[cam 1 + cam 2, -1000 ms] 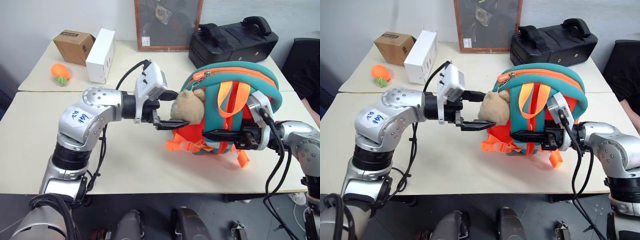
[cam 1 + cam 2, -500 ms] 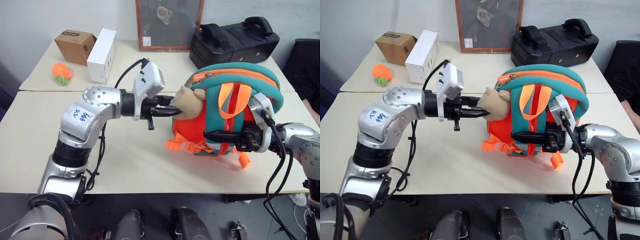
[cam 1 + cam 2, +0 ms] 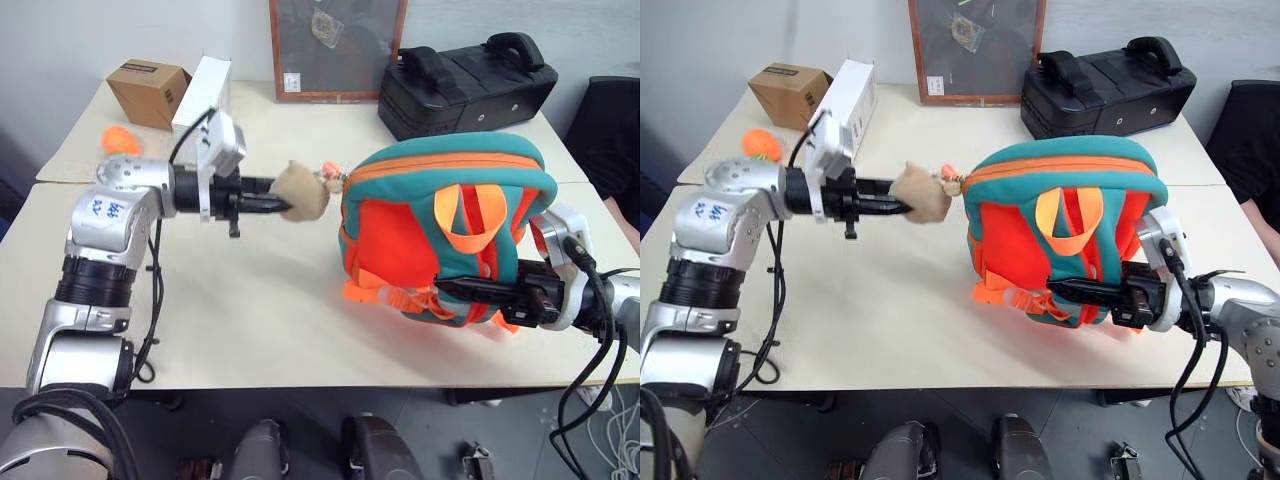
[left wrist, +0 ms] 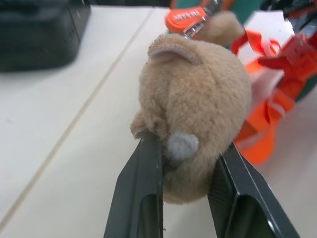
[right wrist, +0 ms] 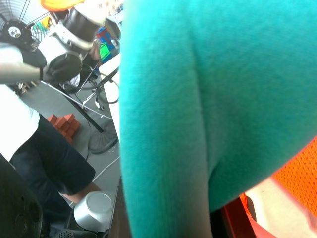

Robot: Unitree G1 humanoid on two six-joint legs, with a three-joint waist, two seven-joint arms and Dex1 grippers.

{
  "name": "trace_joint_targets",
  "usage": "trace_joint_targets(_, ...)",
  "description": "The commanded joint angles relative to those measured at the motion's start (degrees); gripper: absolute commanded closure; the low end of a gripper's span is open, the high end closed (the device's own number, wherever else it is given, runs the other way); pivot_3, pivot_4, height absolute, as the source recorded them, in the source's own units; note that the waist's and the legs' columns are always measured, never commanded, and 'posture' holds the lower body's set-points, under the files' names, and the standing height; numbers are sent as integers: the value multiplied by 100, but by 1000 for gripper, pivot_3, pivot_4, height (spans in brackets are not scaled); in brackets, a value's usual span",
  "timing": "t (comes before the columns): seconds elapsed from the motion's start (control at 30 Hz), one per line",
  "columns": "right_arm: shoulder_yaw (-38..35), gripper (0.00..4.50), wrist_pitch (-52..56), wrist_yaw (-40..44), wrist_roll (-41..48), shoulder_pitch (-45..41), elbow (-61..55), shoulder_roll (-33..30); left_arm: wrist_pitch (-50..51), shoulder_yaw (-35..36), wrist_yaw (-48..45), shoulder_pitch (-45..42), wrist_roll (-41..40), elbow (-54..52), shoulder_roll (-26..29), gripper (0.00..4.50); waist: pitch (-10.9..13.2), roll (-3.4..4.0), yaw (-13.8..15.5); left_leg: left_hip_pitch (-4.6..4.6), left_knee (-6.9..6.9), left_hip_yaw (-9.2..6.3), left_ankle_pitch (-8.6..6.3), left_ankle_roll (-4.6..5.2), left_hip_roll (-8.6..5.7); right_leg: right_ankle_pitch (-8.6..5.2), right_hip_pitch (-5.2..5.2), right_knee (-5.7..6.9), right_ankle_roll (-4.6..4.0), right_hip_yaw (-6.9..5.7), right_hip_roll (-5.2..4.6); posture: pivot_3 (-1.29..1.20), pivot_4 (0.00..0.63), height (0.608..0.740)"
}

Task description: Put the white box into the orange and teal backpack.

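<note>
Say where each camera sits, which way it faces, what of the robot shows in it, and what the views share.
Left eye: on the head, looking forward and down at the table; both arms show, left hand shut on the plush toy.
Right eye: beside it, same scene; right hand at the backpack.
Left wrist: looks along its fingers at the toy, the black case beyond.
Right wrist: looks at the backpack's teal fabric.
Shared: toy and backpack.
</note>
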Motion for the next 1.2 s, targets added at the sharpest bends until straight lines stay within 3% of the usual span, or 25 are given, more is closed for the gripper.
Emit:
trace_joint_targets(0.03, -253, 4500, -70, -61, 322, 14, -257, 80, -441, -403, 116, 320, 539, -31, -204, 3674, 0, 0, 13, -1, 1, 0, 0, 0, 0, 0, 0, -2, 0, 0, 0, 0, 150, 740)
trace_joint_targets(0.33, -204, 4500, -185, -238, 466, -11, -380, 174, -1166, -981, 1070, 310, 1553, 1029, -1449, 3674, -1, 1, 134, -10, 18, -1, -11, 19, -2, 1, 1, -1, 3, 0, -4, 0, 150, 740)
trace_joint_targets(0.53, 162, 4500, -1007, -799, -709, -7, -384, 422, -919, -613, 1035, 373, 1296, 685, -1629, 3674, -2, 1, 164, -14, 40, -7, -21, 36, -5, 4, 9, 2, 7, -5, -10, 0, 150, 740)
trace_joint_targets(0.7, -102, 2860, -1000, -633, -998, 210, 102, 33, -32, 107, 509, 905, 550, -454, -847, 2110, -2, 1, 96, -15, 36, -3, -23, 27, -1, 4, 4, 2, 7, -3, -8, 0, 150, 740)
trace_joint_targets(0.9, -1265, 792, -1035, 391, -1028, 620, 967, -983, 1167, 1376, -115, 1854, -603, -1572, 551, 179, -2, 2, 46, -9, 25, -3, -16, 20, 0, 2, 4, 3, 3, -5, -8, 0, 150, 740)
trace_joint_targets(0.97, -1770, 30, -975, 1066, -1084, 803, 1451, -1513, 1481, 1946, -411, 2170, -940, -1747, 1187, 0, -1, 2, 22, -9, 23, -4, -16, 22, 0, 2, 7, -1, 3, -4, -9, 0, 150, 740)
trace_joint_targets(1.1, -2194, 30, -1213, 1803, -1446, 819, 2597, -2242, 2033, 2880, -595, 2358, -1573, -2065, 2033, 0, -1, 1, 8, 4, 7, -5, -21, 30, 0, 0, 15, -13, 1, -7, -10, 0, 150, 740)
trace_joint_targets(1.2, -2193, 30, -1368, 2148, -1650, 699, 3254, -2480, 2271, 3296, -546, 2396, -1900, -2192, 2265, 0, -1, 1, 5, 29, -9, -3, -27, 33, -7, 0, 37, -25, 0, -5, -22, 0, 150, 740)
